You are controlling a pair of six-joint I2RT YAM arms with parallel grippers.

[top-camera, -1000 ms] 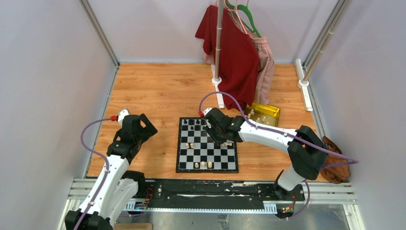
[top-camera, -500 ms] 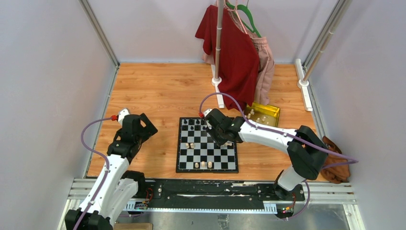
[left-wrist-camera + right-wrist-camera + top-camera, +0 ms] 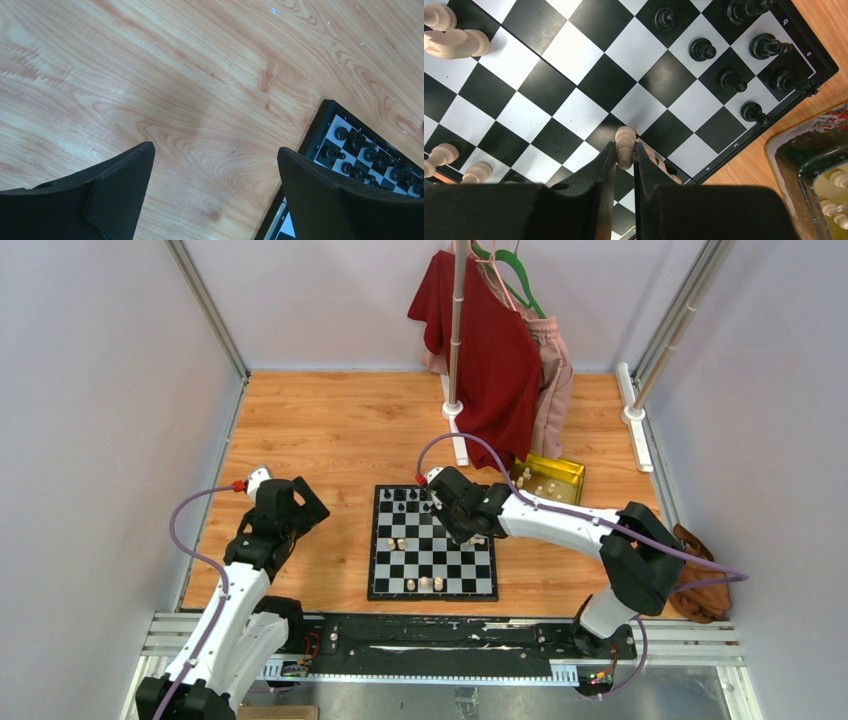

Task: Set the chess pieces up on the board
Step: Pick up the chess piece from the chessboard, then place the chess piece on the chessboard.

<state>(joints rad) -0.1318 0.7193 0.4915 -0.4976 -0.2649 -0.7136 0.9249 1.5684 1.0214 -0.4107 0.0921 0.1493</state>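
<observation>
Right gripper [image 3: 624, 147] has just closed on a cream pawn [image 3: 625, 134] over the board [image 3: 576, 107], barely shifted from a second ago. Left gripper [image 3: 215, 149] unmoved, spread wide above the table [image 3: 175, 75].

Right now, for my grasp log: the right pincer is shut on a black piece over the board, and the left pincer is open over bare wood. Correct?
Not quite: the right wrist view shows the right pincer shut on a cream piece, not black. It is over the board, and the left pincer is open over bare wood.
</observation>
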